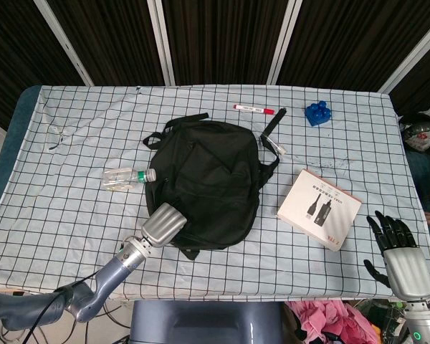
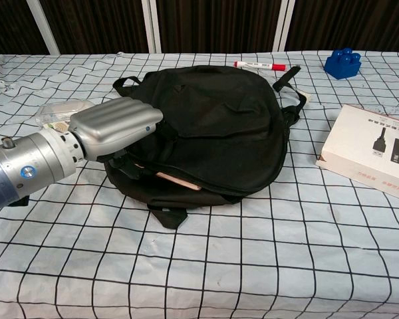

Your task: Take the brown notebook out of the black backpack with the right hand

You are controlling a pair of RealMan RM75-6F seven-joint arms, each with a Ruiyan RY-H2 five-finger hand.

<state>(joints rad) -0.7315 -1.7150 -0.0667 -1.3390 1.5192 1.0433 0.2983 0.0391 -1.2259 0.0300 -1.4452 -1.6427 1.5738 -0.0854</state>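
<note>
Your open, empty right robot hand [image 1: 400, 251] should pinch the stiff brown notebook's [image 2: 178, 179] exposed edge at the soft black fabric backpack's [image 2: 219, 126] mouth.

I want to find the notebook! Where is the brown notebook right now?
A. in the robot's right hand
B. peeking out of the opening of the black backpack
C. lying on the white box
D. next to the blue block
B: in the chest view a brown edge of the notebook shows in the open mouth of the backpack, just past the left hand.
</note>
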